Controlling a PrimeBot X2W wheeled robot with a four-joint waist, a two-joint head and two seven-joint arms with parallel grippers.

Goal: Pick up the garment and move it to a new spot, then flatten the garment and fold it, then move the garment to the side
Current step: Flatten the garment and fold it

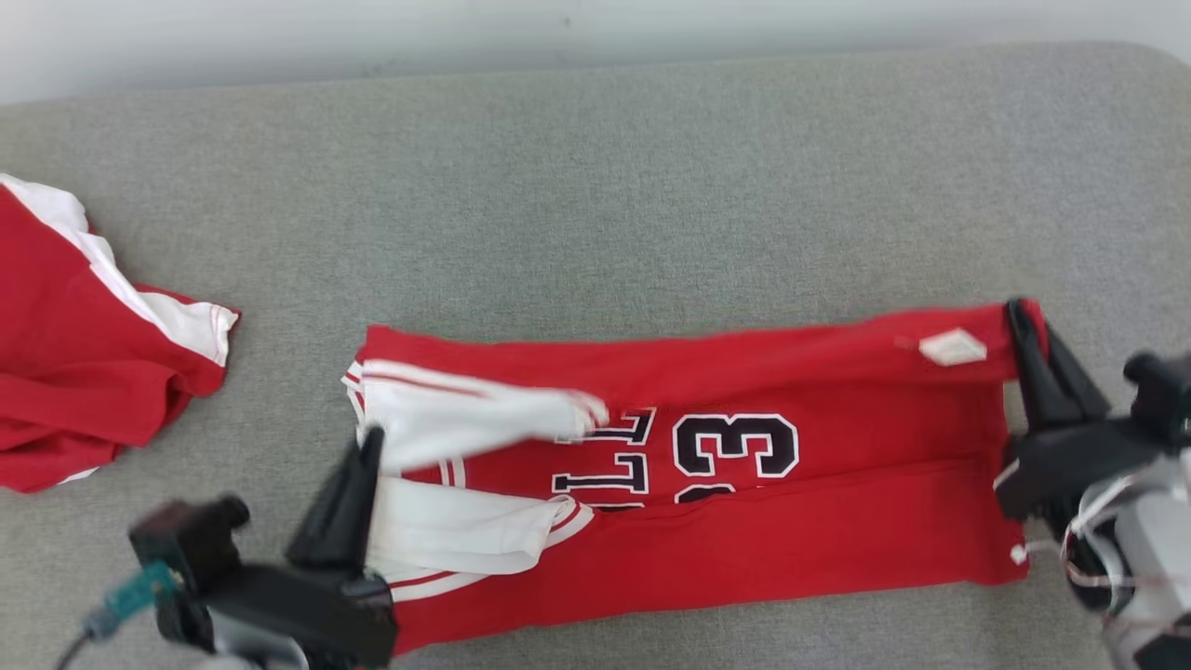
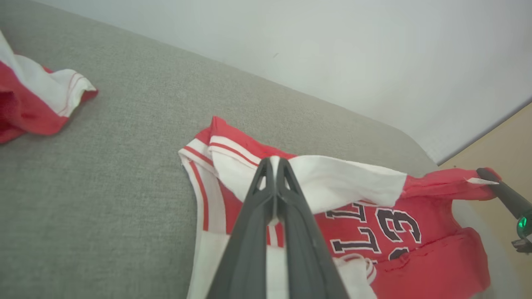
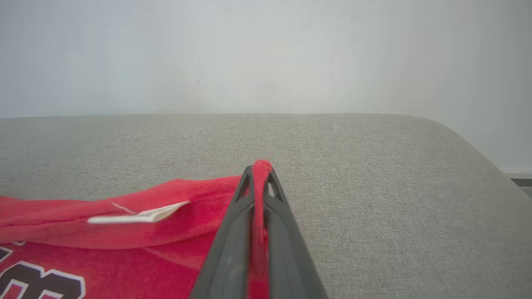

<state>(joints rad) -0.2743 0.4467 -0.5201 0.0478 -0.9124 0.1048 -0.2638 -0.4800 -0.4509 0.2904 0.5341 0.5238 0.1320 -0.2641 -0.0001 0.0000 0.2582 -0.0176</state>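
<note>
Our left gripper (image 1: pixel 370 439) clamps the white sleeve (image 1: pixel 456 430), our right gripper (image 1: pixel 1021 313) the hem (image 1: pixel 988 346), of the red numbered fabric jersey (image 1: pixel 763 549). We judge it mid-fold; moving aside remains.

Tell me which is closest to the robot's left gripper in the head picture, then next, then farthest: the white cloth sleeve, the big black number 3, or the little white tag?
From the left gripper:
1. White cloth sleeve: pinched in its fingers, at the red jersey's left end.
2. Big black number 3: middle of the jersey.
3. Little white tag: far right end.
</note>
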